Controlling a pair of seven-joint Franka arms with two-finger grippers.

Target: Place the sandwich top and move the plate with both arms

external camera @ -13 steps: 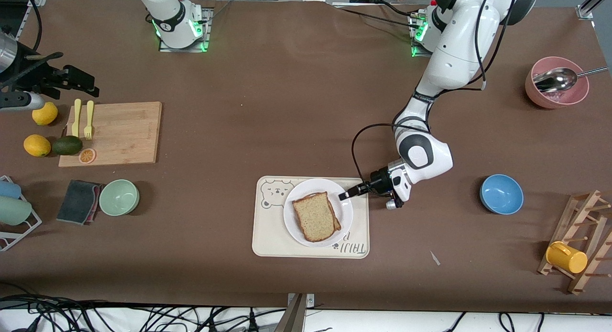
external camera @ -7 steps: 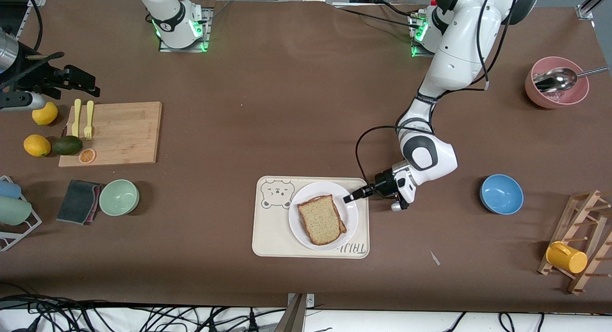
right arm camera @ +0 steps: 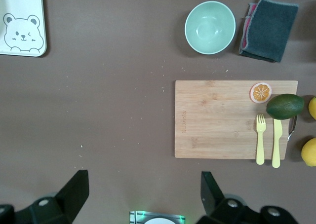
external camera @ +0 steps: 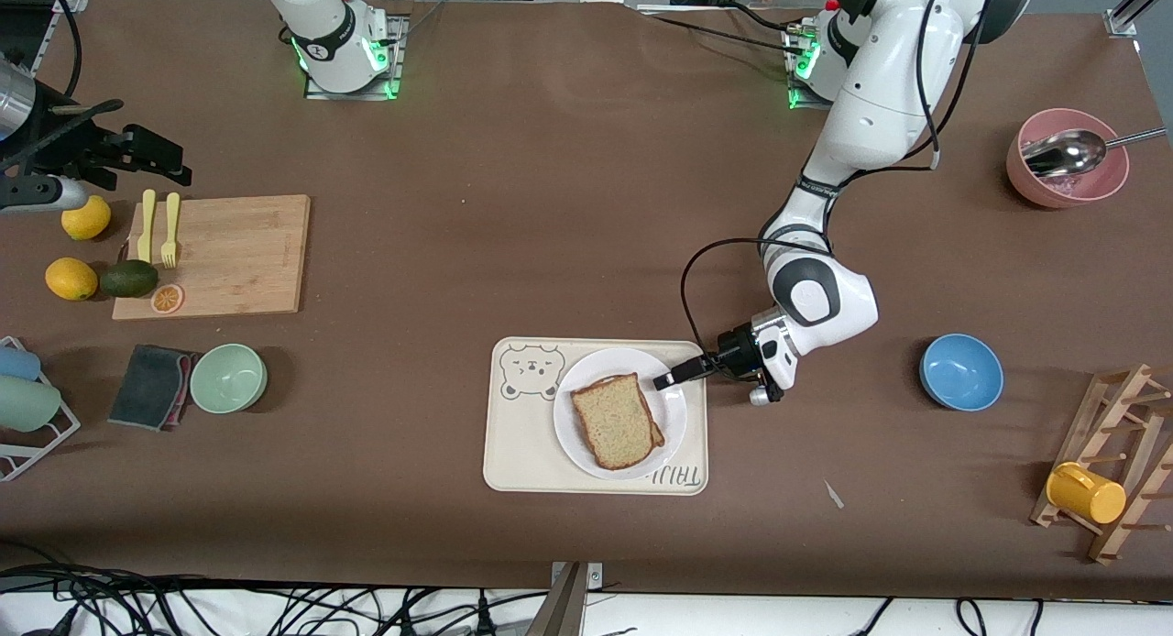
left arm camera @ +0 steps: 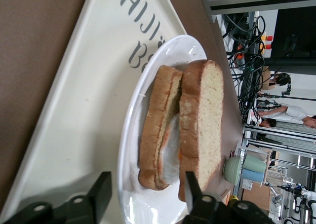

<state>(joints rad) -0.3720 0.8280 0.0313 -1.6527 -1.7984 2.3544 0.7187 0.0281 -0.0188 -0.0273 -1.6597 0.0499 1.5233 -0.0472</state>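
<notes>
The white plate (external camera: 667,418) rests on the cream bear tray (external camera: 522,444), toward the left arm's end of it. The sandwich top (external camera: 616,418) lies on the lower slice, slightly askew. In the left wrist view the sandwich top (left arm camera: 205,120) covers a slice (left arm camera: 158,115) with egg white showing between them. My left gripper (external camera: 662,379) is open at the plate's rim, which passes between its fingers untouched: the plate (left arm camera: 129,135), the left gripper (left arm camera: 145,192). My right gripper (right arm camera: 143,189) waits open, high over bare table between its base and the cutting board.
A blue bowl (external camera: 960,371) sits toward the left arm's end, with a pink bowl and spoon (external camera: 1068,158) and a wooden rack with a yellow mug (external camera: 1086,492). Toward the right arm's end lie a cutting board (external camera: 220,256), a green bowl (external camera: 228,378) and fruit (external camera: 71,279).
The plate with the sandwich slid a little across the tray toward the left arm's end, drawn by the shut left gripper. The left jaws have since opened. The right arm stayed still.
</notes>
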